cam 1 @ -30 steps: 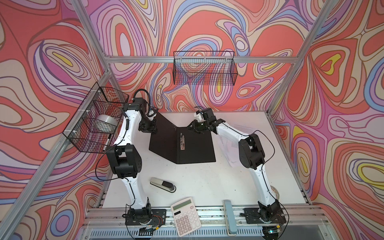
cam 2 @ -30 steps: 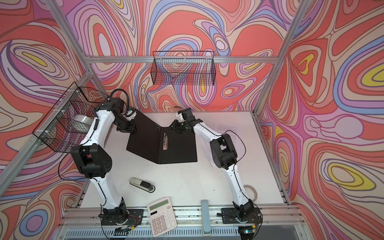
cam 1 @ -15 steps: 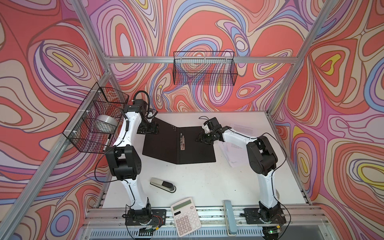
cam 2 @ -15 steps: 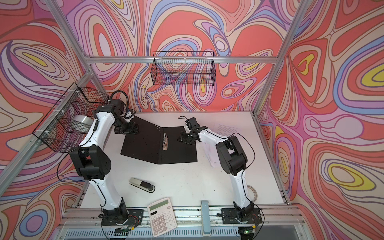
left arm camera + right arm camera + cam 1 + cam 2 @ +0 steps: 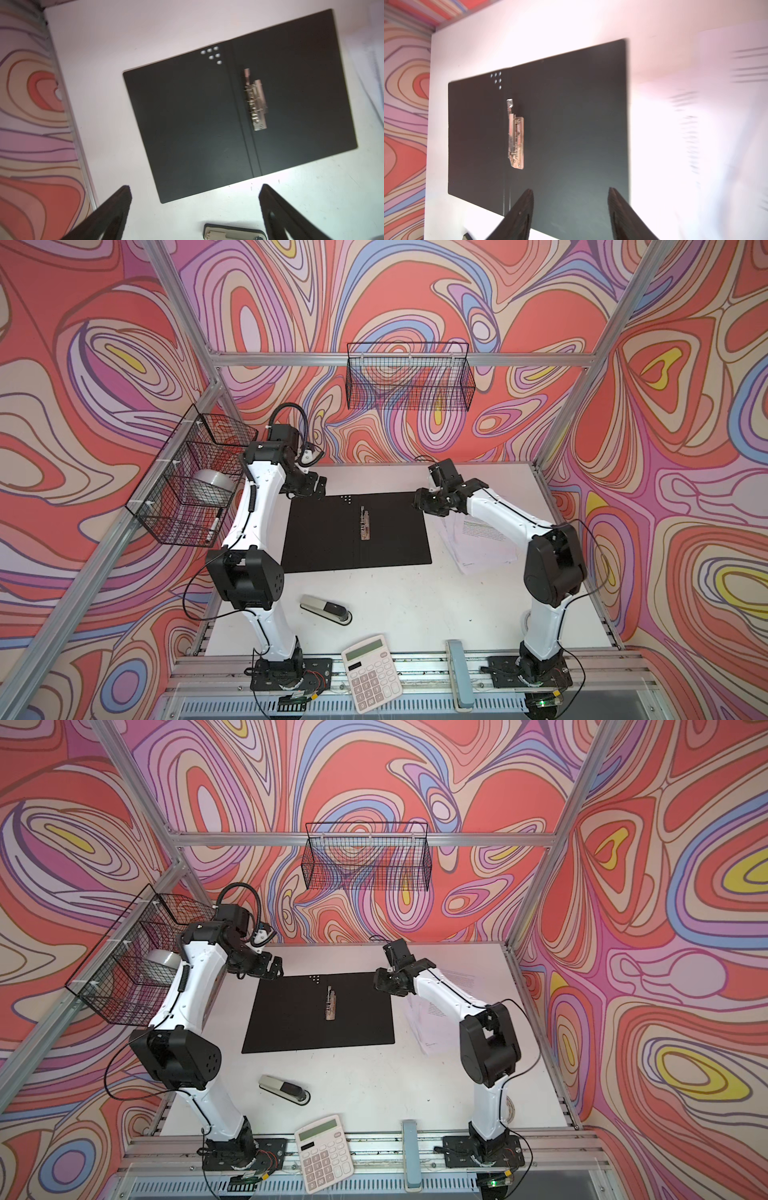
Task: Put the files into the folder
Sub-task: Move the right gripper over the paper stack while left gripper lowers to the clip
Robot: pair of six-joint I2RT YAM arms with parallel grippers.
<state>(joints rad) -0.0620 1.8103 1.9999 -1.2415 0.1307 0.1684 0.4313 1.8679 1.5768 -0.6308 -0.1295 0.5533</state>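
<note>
- Since a second ago the folder (image 5: 357, 533) (image 5: 320, 1013) has gone from a half-raised tent between the two grippers to lying flat and open on the table (image 5: 415, 605), black inside up.
- Its metal clip (image 5: 365, 522) runs along the spine, toward the far edge.
- By the folder's far left corner hangs the left gripper (image 5: 309, 489). In the left wrist view its fingers (image 5: 116, 207) are spread wide with nothing between them, and the folder (image 5: 239, 114) lies beyond the tips, untouched.
- At the far right corner hangs the right gripper (image 5: 419, 502). In the right wrist view its fingers (image 5: 521, 207) stand apart, less widely, and clamp nothing. The folder's right leaf (image 5: 571, 135) shows past them.
- Just right of the folder, the files (image 5: 478, 543) (image 5: 428, 1027) lie in a loose fan on the table, partly under the right arm. The top sheet carries a green band.
- Nearer the front lie a stapler (image 5: 326, 609) and a calculator (image 5: 372, 672), well apart from the folder.
</note>
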